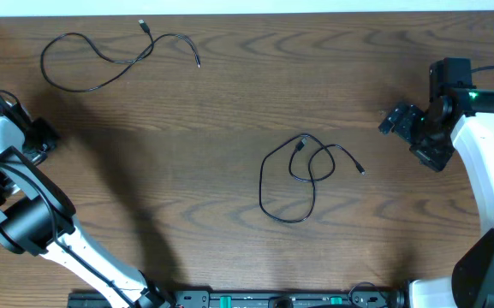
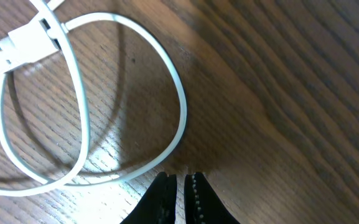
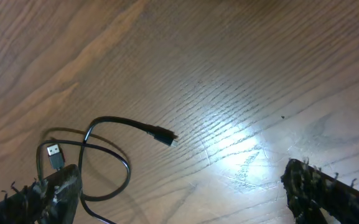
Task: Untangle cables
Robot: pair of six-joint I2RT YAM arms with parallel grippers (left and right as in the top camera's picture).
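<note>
A white cable (image 2: 178, 99) lies in a loop on the wooden table, its flat plug (image 2: 20, 46) at the upper left of the left wrist view. My left gripper (image 2: 180, 177) is shut with nothing between its black fingers, its tips just short of the loop's near edge. One black cable (image 1: 110, 60) lies spread out at the far left of the table. Another black cable (image 1: 302, 175) lies coiled in overlapping loops at the centre, also in the right wrist view (image 3: 126, 165). My right gripper (image 3: 179, 186) stands wide open above the table to the right of this coil, empty.
The left arm (image 1: 24, 214) reaches along the table's left edge and hides the white cable from the overhead camera. The right arm (image 1: 486, 162) stands at the right edge. The table's far edge (image 1: 247, 10) meets a white surface.
</note>
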